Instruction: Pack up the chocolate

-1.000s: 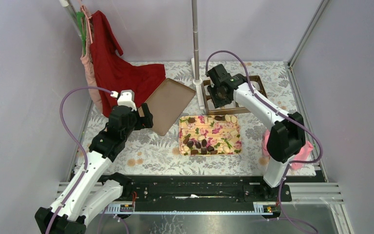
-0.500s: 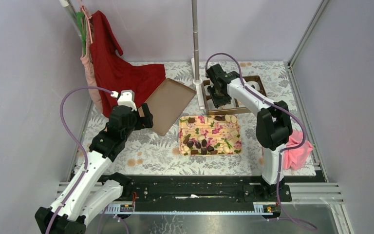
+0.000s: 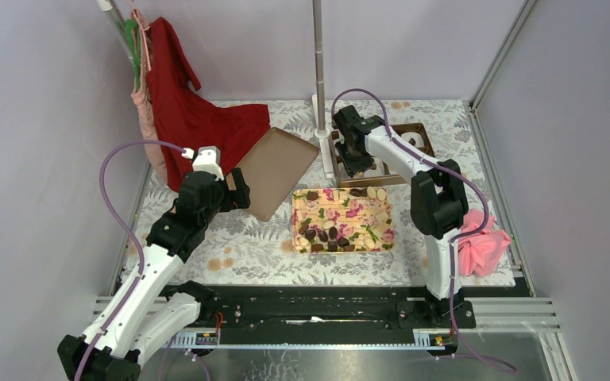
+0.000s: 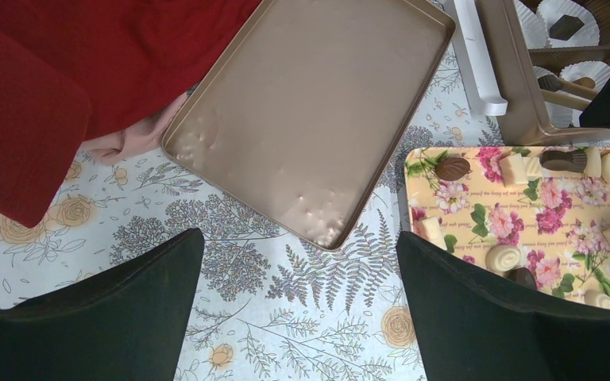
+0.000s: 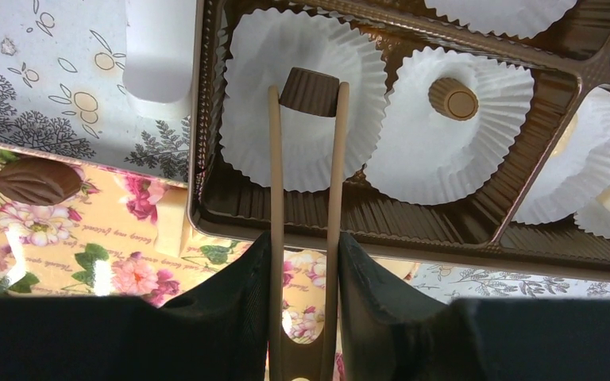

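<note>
Right fingers (image 5: 230,317) pinching tongs (image 5: 275,198) (one chocolate (image 5: 310,91) between their tips) over one paper cup (image 5: 246,119), left fingers (image 4: 516,317) spread

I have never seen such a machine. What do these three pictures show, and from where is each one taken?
These are two robot arms fixed at a table's near edge. One picture looks down from above; the other two come from a camera on each wrist. On the table lie a flowered tray with chocolates, a shallow brown tray, a red cloth and a brown box of white paper cups. The left gripper is open and empty. The right gripper is shut on thin tongs, which pinch one dark chocolate over a cup.
</note>
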You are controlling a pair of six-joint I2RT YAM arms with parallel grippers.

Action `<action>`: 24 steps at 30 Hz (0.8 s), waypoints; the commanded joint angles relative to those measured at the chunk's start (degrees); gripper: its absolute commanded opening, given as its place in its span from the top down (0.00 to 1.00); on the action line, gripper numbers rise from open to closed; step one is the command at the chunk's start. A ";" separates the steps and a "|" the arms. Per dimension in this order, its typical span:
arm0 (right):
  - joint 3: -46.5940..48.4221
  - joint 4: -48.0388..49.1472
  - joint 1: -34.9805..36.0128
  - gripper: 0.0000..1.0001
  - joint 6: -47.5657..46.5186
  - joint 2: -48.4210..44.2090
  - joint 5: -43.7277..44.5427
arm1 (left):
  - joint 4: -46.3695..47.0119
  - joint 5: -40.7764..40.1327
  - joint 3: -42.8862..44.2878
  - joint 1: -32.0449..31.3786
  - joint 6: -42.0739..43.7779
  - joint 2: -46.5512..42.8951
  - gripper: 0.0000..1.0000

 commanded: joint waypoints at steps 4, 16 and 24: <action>2.30 -1.35 -0.19 0.59 -0.97 -0.28 -0.90 | 2.18 0.66 -0.18 0.27 0.73 0.01 0.01; 0.77 -0.70 -0.20 0.55 -1.01 -4.40 -1.48 | 2.18 0.59 -0.18 0.28 0.75 -0.38 0.01; -5.92 1.73 -0.19 0.55 0.01 -12.56 -0.67 | 2.16 0.68 -0.17 0.27 0.64 -0.87 0.01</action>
